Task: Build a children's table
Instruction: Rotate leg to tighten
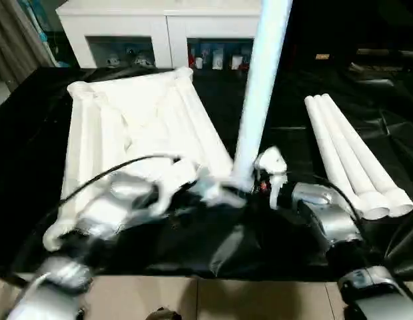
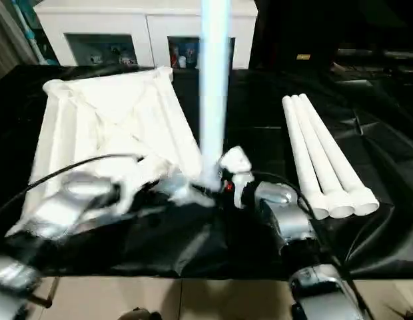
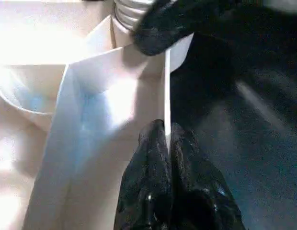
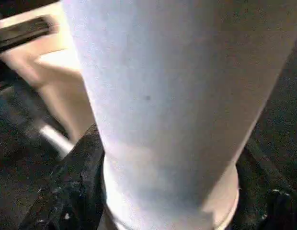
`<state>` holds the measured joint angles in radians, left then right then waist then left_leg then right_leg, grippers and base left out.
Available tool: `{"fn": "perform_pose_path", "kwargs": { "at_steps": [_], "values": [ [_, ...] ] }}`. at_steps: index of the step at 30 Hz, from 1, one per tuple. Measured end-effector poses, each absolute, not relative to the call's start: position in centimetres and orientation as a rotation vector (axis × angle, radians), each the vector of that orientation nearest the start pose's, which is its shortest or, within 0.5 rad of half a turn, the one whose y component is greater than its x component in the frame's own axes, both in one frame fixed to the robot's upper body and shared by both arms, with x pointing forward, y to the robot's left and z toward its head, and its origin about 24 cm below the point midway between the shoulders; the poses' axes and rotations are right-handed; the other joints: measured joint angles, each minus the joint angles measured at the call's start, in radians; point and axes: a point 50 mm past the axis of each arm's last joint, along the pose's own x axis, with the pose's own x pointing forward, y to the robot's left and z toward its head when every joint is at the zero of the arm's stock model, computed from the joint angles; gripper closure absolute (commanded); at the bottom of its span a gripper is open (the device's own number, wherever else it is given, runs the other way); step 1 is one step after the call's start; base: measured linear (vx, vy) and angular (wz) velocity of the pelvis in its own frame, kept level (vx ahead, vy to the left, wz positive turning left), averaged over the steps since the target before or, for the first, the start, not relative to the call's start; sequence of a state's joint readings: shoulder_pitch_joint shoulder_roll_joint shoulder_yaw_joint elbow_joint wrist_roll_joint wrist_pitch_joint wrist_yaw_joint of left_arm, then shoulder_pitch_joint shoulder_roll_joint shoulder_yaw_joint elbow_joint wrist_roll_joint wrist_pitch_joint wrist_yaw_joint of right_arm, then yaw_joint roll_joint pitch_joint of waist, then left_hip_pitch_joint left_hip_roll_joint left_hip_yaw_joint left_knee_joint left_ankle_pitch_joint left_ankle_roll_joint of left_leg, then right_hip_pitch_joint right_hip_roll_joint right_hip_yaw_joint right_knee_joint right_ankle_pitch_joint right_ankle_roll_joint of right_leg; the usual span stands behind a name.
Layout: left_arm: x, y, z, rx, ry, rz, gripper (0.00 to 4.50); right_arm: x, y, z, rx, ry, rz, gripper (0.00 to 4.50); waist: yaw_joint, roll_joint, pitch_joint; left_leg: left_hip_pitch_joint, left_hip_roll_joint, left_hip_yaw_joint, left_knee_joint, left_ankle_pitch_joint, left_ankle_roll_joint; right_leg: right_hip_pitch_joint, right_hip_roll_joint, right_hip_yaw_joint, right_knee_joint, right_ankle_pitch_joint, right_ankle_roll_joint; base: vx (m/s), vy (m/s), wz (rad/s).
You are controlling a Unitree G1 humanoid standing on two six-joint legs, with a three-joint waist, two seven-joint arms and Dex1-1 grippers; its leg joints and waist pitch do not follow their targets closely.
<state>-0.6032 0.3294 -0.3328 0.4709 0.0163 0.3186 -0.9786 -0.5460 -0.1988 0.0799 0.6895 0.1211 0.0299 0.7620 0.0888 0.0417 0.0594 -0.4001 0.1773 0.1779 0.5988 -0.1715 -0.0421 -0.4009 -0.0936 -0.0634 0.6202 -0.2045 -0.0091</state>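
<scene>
The white plastic table top (image 1: 136, 127) lies underside-up on the black sheet (image 1: 273, 107), ribs showing; it looks broad, light and stiff, though its thin edge wall would likely flex, so a hold near a corner seems best. An upright leg (image 1: 260, 87) stands at its near right corner, hollow and smooth, probably slippery, best gripped low by the socket. Three spare legs (image 1: 353, 160) lie together well to the right. The left gripper (image 3: 166, 143) pinches the top's thin edge wall between closed fingers. The right gripper (image 4: 163, 201) wraps the leg's base, fingers (image 4: 74, 191) clamped around it.
</scene>
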Motion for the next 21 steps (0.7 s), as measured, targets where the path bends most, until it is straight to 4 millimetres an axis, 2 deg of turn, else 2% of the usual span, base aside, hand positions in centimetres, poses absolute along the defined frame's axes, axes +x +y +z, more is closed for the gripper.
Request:
{"fn": "perform_pose_path", "kwargs": {
  "at_steps": [5,7,12,18,19,21],
  "values": [
    [33.9,8.6,5.5,0.387,0.471,-1.035,4.50,34.5,-12.5,3.6,-0.025,0.240,0.565,1.76,0.001,0.000,0.000,0.001,0.000,0.003,-0.001,0.000,0.000,0.003,0.000,0.002,-0.001,0.002,-0.002,0.000,0.000,0.00],
    [34.6,7.0,5.5,0.386,0.472,-0.972,4.50,35.4,-12.1,3.7,-0.001,0.249,0.397,1.76,0.001,0.001,0.000,0.001,-0.001,0.003,-0.001,0.000,0.000,0.005,0.000,0.003,-0.003,0.003,-0.002,0.000,0.000,0.00],
    [35.0,4.9,5.5,0.382,0.469,-0.923,4.50,36.1,-11.8,3.8,0.027,0.263,0.188,1.76,0.001,0.002,-0.001,0.001,-0.001,0.003,-0.002,0.001,0.000,0.008,-0.001,0.003,-0.009,0.005,-0.001,0.000,0.000,0.00],
    [35.2,4.5,5.5,0.398,0.449,-0.929,4.50,36.4,-11.6,3.9,0.035,0.259,0.135,1.76,0.001,0.003,-0.002,0.001,-0.001,0.003,-0.002,0.001,0.001,0.010,-0.001,0.002,-0.009,0.006,-0.001,0.000,0.000,0.00],
    [35.2,4.5,5.5,0.400,0.446,-0.930,4.50,36.4,-11.6,3.9,0.036,0.254,0.134,1.20,0.001,0.003,-0.002,0.001,-0.001,0.003,-0.002,0.001,0.001,0.010,-0.001,0.002,-0.009,0.006,-0.001,0.000,0.000,0.00],
    [35.2,4.5,5.5,0.403,0.439,-0.930,4.50,36.4,-11.5,3.9,0.059,0.245,0.139,1.20,0.000,0.003,-0.002,0.001,-0.001,0.003,-0.003,0.001,0.001,0.010,-0.001,0.002,-0.009,0.006,-0.001,0.000,0.000,0.00]
  ]
}}
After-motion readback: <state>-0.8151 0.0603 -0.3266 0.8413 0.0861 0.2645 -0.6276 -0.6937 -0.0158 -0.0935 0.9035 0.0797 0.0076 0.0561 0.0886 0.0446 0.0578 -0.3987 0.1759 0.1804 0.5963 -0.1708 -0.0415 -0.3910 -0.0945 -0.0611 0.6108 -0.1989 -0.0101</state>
